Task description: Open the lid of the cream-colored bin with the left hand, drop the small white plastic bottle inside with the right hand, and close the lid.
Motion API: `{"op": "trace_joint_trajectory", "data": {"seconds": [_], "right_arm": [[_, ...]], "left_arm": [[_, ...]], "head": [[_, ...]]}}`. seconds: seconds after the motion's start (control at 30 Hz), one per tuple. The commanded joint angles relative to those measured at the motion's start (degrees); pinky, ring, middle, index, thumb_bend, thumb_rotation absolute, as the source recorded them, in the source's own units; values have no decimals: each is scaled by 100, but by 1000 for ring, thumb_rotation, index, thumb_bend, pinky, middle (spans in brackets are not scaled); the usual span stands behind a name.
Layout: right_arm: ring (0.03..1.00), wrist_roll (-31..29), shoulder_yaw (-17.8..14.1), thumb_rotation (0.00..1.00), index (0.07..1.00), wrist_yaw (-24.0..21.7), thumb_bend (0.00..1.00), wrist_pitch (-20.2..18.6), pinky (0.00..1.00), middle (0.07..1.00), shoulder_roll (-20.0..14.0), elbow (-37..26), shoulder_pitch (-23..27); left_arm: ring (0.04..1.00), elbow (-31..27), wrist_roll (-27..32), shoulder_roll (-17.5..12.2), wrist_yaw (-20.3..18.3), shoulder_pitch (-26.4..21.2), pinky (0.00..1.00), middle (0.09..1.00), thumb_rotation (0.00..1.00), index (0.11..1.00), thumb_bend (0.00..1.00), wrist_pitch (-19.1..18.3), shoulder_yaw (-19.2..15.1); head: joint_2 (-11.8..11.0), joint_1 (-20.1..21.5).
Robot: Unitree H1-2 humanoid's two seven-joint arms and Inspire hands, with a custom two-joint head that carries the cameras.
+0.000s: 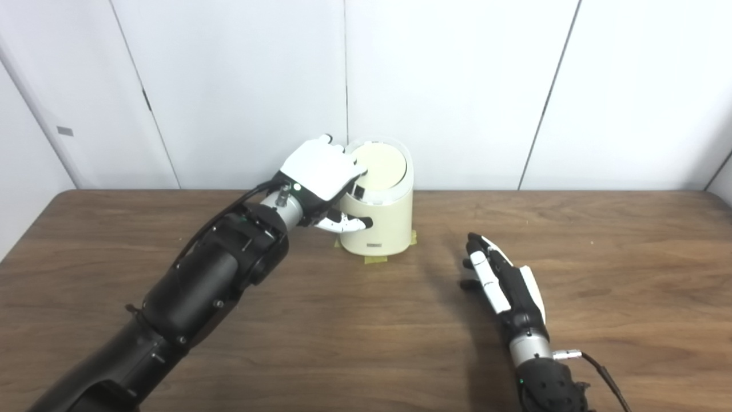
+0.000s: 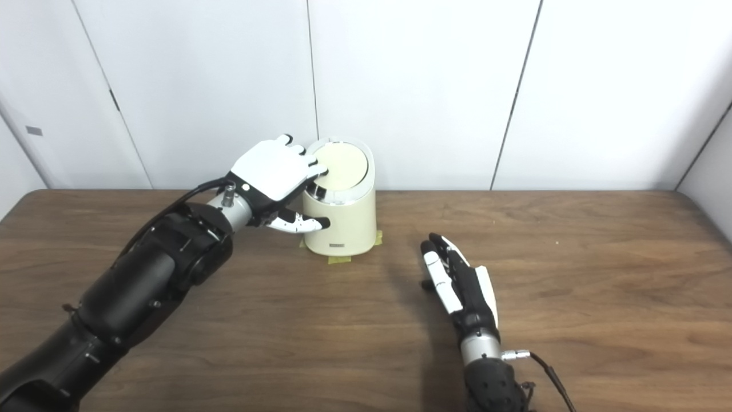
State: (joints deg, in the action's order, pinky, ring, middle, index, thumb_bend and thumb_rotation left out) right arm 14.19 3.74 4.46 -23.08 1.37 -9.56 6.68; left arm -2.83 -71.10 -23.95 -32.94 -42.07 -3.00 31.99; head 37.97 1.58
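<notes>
Resting on closed lid (image 1: 380, 166) of bin (image 1: 380, 226): left hand (image 1: 320, 169), fingers spread; right hand (image 1: 503, 280) part open over the table, empty.

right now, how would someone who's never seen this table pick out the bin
Look at the long dark brown wooden table and follow it to its far edge, by the white wall panels. There stands a small cream-colored plastic bin with a round tilted lid, yellowish tape at its base. It is the only container there, and the white-backed left hand rests on its lid.
</notes>
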Motion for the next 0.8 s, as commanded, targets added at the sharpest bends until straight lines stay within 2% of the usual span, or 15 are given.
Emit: {"op": "trace_joint_trajectory", "data": {"seconds": [0.0,0.37,0.67,0.77], "right_arm": [[812,7,17,911,877,-44,375,-59,661,866,-9,-91,105],[805,28,13,890,870,-33,381,-76,662,852,-10,-37,138],[799,4,-11,870,867,-19,378,-103,659,846,20,-25,163],[804,-5,-18,872,870,-20,373,-97,666,848,21,-32,160]], "left_arm": [[954,-1,-49,9,-8,-21,1000,930,799,901,514,163,23],[971,116,-87,50,378,63,1000,941,768,925,526,389,-47],[964,70,-41,27,477,86,1000,936,750,920,520,487,-74],[968,56,-50,24,393,89,1000,938,765,911,512,506,-62]], "head": [[9,0],[11,24],[35,43],[37,47]]}}
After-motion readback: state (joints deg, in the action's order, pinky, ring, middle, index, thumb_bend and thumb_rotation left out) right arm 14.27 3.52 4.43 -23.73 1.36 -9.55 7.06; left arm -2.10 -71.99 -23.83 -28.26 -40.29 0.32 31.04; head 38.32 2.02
